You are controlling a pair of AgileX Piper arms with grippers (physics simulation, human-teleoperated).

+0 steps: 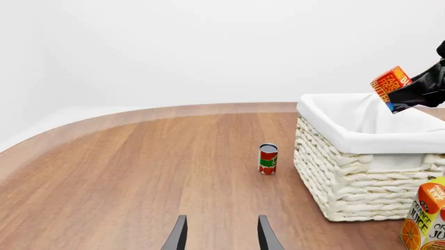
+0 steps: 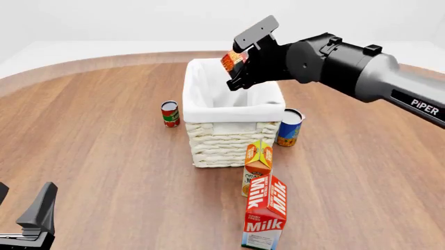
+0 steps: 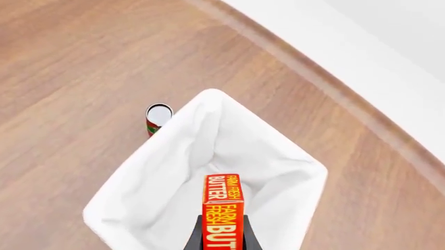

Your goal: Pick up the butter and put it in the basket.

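My right gripper (image 2: 240,70) is shut on the butter (image 2: 233,61), a small red-orange box with white lettering. It holds the box tilted in the air above the open top of the cream-white woven basket (image 2: 226,143), over its far part. In the right wrist view the butter (image 3: 222,208) stands between the fingers, right above the basket's white lining (image 3: 160,172). The left wrist view shows the butter (image 1: 391,83) above the basket (image 1: 347,182). My left gripper (image 1: 221,237) is open and empty, low over the table at the near left (image 2: 21,208).
A red tomato can (image 2: 170,113) stands just left of the basket. A blue and orange can (image 2: 289,127) stands at the basket's right. An orange juice carton (image 2: 257,166) touches the basket's near side, and a red Milk carton (image 2: 266,213) stands in front of it.
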